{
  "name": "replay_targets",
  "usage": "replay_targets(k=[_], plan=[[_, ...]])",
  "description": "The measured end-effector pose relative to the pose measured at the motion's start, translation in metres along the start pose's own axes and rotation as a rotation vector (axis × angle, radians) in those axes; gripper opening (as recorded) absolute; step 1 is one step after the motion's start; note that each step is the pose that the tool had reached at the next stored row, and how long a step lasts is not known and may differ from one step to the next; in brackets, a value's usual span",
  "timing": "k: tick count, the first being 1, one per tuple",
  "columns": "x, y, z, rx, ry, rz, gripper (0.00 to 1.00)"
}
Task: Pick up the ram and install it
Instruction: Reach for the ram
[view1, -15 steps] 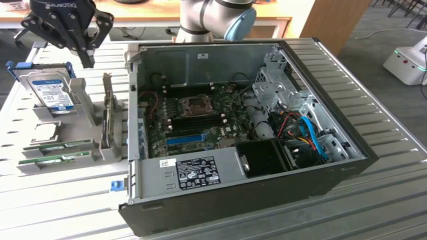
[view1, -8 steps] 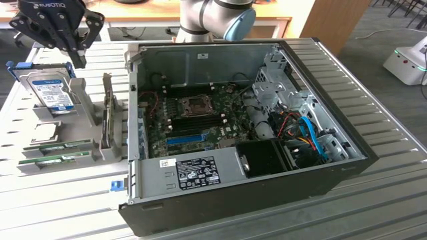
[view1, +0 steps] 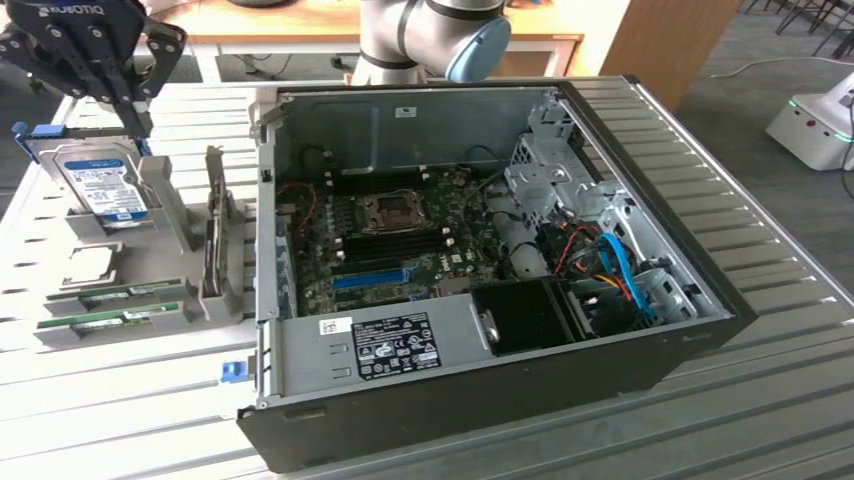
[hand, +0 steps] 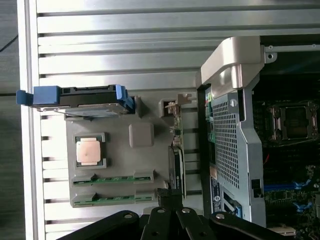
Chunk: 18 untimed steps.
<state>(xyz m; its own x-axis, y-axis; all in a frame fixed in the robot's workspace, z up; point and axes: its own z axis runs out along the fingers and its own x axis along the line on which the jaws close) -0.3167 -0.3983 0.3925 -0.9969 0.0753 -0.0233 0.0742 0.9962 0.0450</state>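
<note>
Two green ram sticks (view1: 118, 294) (hand: 113, 179) lie edge-up in the front slots of a grey holder tray (view1: 80, 265) (hand: 141, 155), in the exterior view's left. My gripper (view1: 136, 122) (hand: 168, 197) hangs high above the tray, nearer the ram than the hard drive. Its black fingers are shut together with nothing between them. The open computer case (view1: 627, 350) lies in the middle of the table, and its motherboard (view1: 400, 240) is exposed.
On the same tray stand a silver hard drive with a blue label (view1: 107, 190) (hand: 85, 100), a CPU chip (hand: 90, 151) and an upright expansion card (view1: 214, 230) (hand: 177, 150). The case's wall (view1: 274, 250) rises just beside the tray. The table is slatted metal (view1: 747, 200).
</note>
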Motion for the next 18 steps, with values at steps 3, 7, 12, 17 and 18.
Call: replay_targets(k=[3, 7, 12, 17, 18], plan=[[0.006, -0.0004, -0.0001, 0.0000, -0.0001, 0.000, 0.11], [0.014, -0.0007, -0.0002, -0.0001, -0.0001, 0.000, 0.11], [0.024, -0.0012, -0.0004, 0.0000, 0.0000, 0.000, 0.11], [0.034, -0.0017, -0.0005, 0.0000, 0.0000, 0.000, 0.11], [0.036, -0.0018, -0.0006, 0.0000, 0.0000, 0.000, 0.11]])
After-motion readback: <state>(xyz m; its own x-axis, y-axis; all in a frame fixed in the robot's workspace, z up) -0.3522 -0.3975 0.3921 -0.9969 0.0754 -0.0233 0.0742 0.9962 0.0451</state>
